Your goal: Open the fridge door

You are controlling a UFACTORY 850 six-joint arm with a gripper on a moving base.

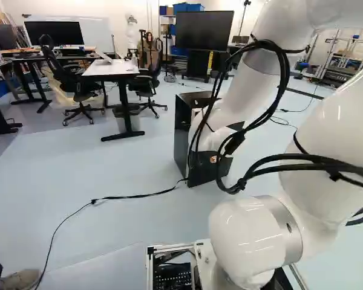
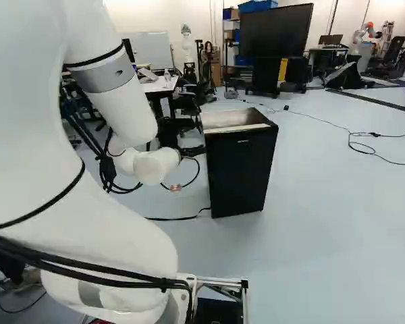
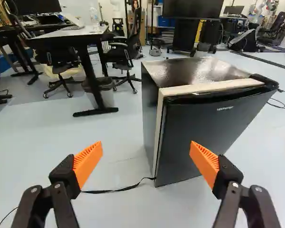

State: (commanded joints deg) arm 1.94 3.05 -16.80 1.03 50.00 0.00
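In the right base view the gripper (image 2: 193,151) shows only as a dark part at the wrist's end, left of the fridge (image 2: 240,169). The wrist view shows the gripper (image 3: 146,154) open, its orange pads far apart with floor and the fridge's lower part showing between them. The black fridge (image 3: 150,114) stands upright on the floor, ahead of the fingers and toward the right-hand one. Its dark door (image 3: 213,130) is closed against the body, a cream strip running along the joint. No contact between fingers and door is visible. In the left base view the arm partly covers the fridge (image 1: 183,130).
A black cable (image 3: 133,186) lies on the floor by the fridge's lower corner. Beyond stand a white-topped desk (image 1: 112,68), office chairs (image 1: 78,81), a bin (image 3: 102,90) and a large screen (image 2: 275,30) on a stand. Another robot (image 2: 362,42) is far back.
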